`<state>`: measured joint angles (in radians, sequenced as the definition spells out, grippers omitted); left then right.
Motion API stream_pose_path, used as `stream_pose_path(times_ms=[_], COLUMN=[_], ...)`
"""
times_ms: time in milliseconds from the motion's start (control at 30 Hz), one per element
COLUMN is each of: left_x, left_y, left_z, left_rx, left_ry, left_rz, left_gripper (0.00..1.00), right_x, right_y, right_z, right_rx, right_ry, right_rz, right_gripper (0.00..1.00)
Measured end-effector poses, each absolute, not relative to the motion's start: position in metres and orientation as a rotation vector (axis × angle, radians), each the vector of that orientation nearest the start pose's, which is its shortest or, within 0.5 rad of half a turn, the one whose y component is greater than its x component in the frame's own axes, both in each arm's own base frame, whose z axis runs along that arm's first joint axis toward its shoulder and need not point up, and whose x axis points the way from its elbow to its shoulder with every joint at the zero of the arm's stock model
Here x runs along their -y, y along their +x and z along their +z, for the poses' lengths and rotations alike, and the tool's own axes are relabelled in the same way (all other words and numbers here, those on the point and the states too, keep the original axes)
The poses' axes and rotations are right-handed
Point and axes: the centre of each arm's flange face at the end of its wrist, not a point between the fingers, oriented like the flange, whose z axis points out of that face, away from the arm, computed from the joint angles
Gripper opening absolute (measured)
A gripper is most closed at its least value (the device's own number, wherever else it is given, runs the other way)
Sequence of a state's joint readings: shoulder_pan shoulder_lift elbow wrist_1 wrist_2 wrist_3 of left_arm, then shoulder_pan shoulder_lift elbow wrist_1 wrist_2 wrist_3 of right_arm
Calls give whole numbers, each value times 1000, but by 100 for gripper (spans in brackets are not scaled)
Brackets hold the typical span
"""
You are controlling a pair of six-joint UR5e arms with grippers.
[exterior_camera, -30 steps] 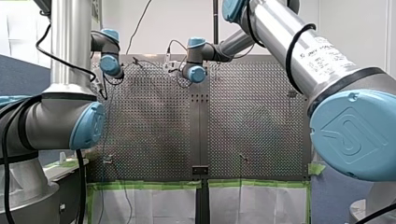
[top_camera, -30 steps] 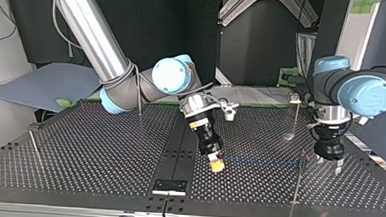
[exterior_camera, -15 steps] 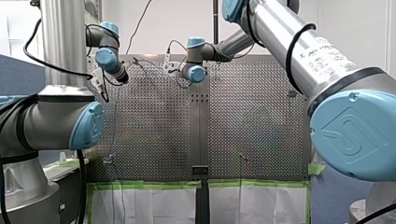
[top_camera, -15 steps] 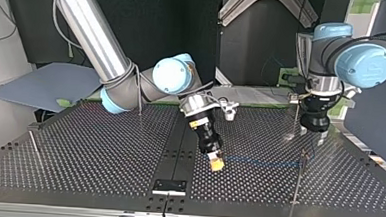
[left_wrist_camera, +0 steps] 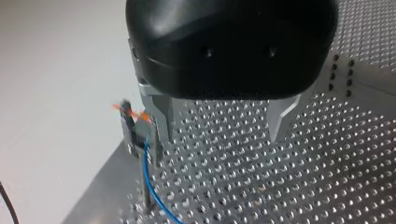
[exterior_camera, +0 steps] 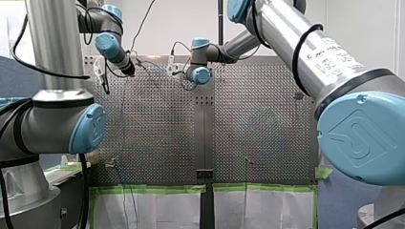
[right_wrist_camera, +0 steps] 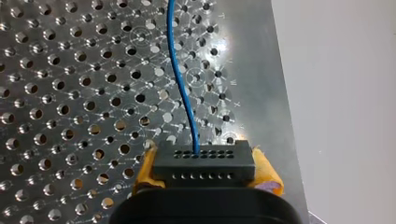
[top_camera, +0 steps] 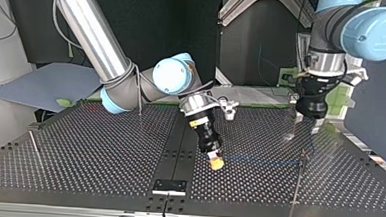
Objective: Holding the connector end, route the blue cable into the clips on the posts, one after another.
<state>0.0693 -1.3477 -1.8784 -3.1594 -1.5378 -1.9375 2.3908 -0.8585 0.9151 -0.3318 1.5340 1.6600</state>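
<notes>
My right gripper is shut on the black connector, with yellow pads on both sides of it. The blue cable leaves the connector and runs ahead over the perforated plate. In the top view this cable stretches low from my right gripper to a clip on a thin post. My left gripper hangs above and behind that post, open and empty. In the left wrist view the clip with the cable in it stands just outside one metal finger.
More thin posts stand on the table: one at the top view's left edge, one behind my right arm, one near my left gripper. A black strip runs down the table's middle.
My left gripper has lifted off the table and drawn back from the clip post, toward the top view's upper edge. My right gripper and the connector have stayed put.
</notes>
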Motion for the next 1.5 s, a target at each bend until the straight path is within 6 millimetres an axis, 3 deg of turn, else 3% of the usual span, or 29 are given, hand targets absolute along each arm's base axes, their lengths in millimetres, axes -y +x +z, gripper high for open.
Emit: stream_pose_path(times_ms=[300,567,933,1167,1500], left_x=[116,121,121,121,118], left_y=[366,379,390,392,406], left_z=[457,468,505,505,489], left_rx=[-1663,-1698,-1633,-1632,-1671], left_ry=[-261,-169,-67,-61,-78], left_rz=[-198,-183,-129,-119,-97], left_gripper=[98,98,98,98,98], right_x=[440,440,440,442,444], right_y=[672,671,671,670,669], right_z=[391,391,391,390,390], right_rx=[642,645,647,649,651], right_ry=[1533,1535,1535,1535,1534], right_rz=[2050,2049,2049,2047,2045], right_gripper=[0,0,0,0,0])
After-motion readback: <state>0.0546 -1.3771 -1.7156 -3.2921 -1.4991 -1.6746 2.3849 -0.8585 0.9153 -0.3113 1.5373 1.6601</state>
